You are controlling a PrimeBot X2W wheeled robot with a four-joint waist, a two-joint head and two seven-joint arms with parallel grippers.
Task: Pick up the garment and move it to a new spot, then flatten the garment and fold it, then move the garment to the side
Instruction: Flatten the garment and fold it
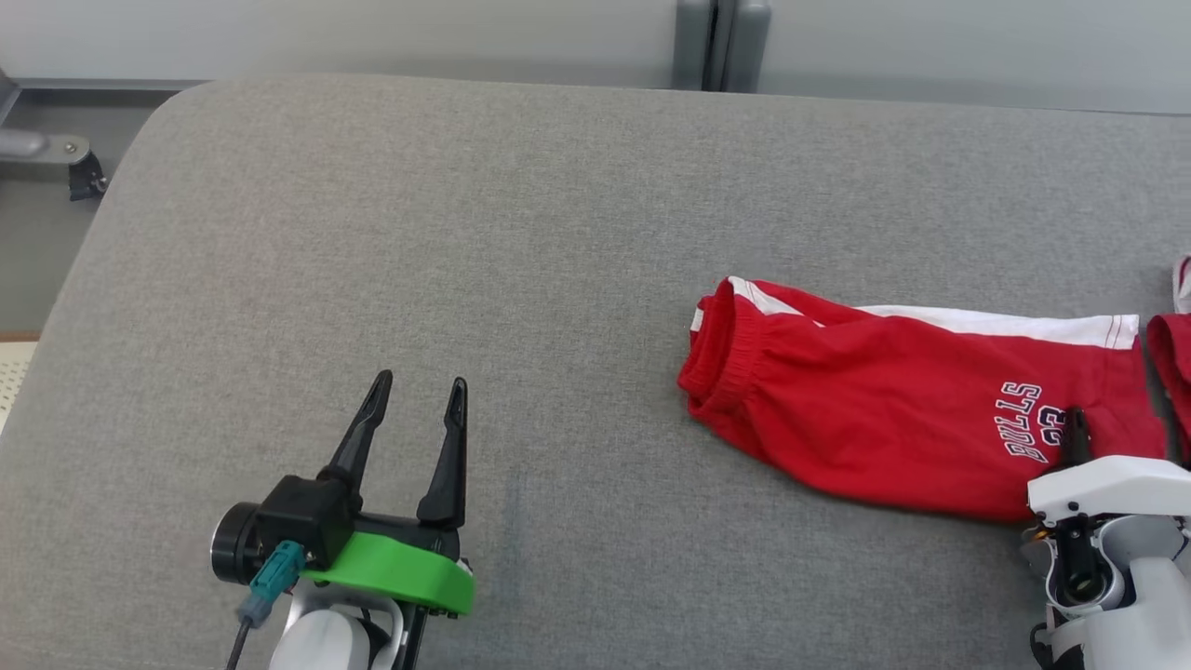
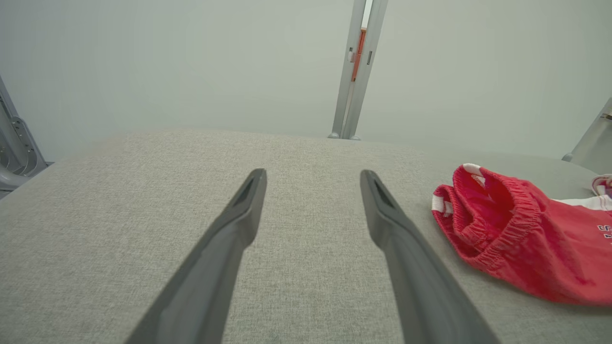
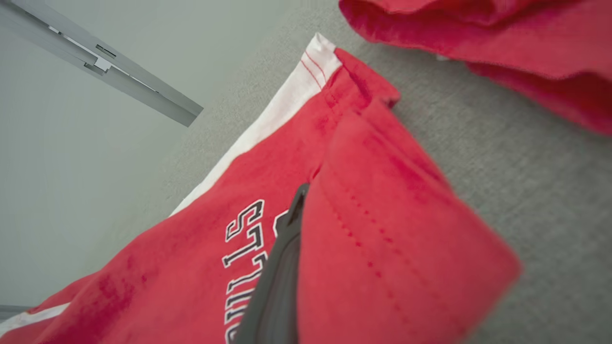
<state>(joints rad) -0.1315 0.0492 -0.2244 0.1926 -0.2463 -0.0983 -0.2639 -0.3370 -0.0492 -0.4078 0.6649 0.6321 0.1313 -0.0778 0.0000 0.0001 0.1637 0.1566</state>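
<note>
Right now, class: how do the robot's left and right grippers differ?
The left gripper is open with its fingers spread; the right gripper is shut on the shorts. The left gripper is over the bare grey surface, apart from the shorts; the right gripper has one finger on top of the cloth and the other hidden under a fold. Both have dark fingers.
</note>
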